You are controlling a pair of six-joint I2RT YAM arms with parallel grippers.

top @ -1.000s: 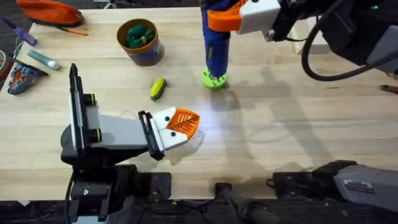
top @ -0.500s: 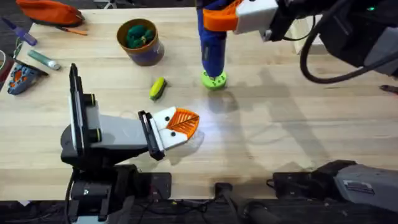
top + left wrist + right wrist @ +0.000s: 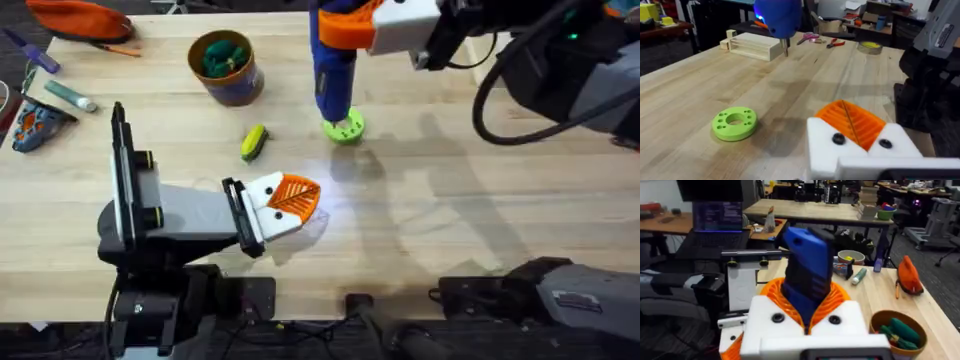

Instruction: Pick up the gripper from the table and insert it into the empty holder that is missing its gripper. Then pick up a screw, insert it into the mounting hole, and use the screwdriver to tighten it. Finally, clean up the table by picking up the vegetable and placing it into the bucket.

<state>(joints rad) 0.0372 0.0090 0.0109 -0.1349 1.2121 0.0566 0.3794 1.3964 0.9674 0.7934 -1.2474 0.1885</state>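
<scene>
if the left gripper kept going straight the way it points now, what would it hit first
Most likely the flat bright green ring-shaped dish on the wooden table, lying ahead of the left gripper but off to one side. It might slide past it; depth is hard to judge. The blue pen-shaped screwdriver hangs above, farther on.

Overhead: looks down and forward from above the arm bases, taking in the whole table (image 3: 480,230).
Left wrist: low, close over the table, facing the green ring (image 3: 734,123).
Right wrist: high, tight on the screwdriver (image 3: 807,270).
Shared: screwdriver, ring, bucket (image 3: 226,66).
</scene>
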